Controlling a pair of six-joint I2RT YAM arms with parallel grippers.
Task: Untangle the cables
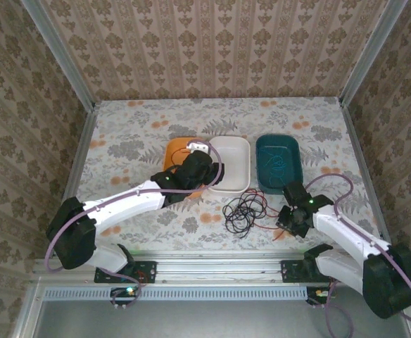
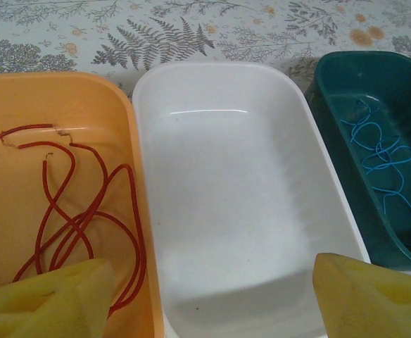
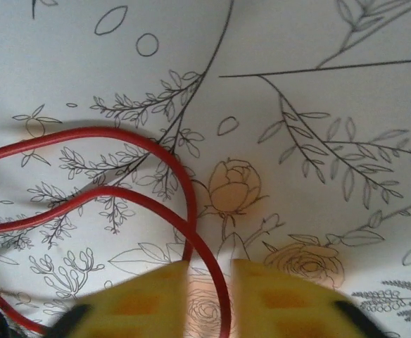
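Observation:
A tangle of black and red cables (image 1: pixel 242 210) lies on the patterned table in front of the trays. My right gripper (image 1: pixel 291 220) is low at the tangle's right side. In the right wrist view its yellow fingers (image 3: pixel 276 296) stand close together, closing on a red cable (image 3: pixel 121 193) that loops away to the left. My left gripper (image 1: pixel 193 166) hangs open over the trays, its yellow fingertips (image 2: pixel 58 292) wide apart with nothing between them. A red cable (image 2: pixel 72 211) lies coiled in the orange tray (image 2: pixel 22 98), and a thin blue cable (image 2: pixel 381 151) lies in the teal tray (image 2: pixel 346 77).
The white tray (image 2: pixel 219 91) between the orange and teal ones holds nothing. All three trays (image 1: pixel 234 176) sit in a row mid-table. Metal rails (image 1: pixel 79 155) and wallpapered walls bound the table on three sides.

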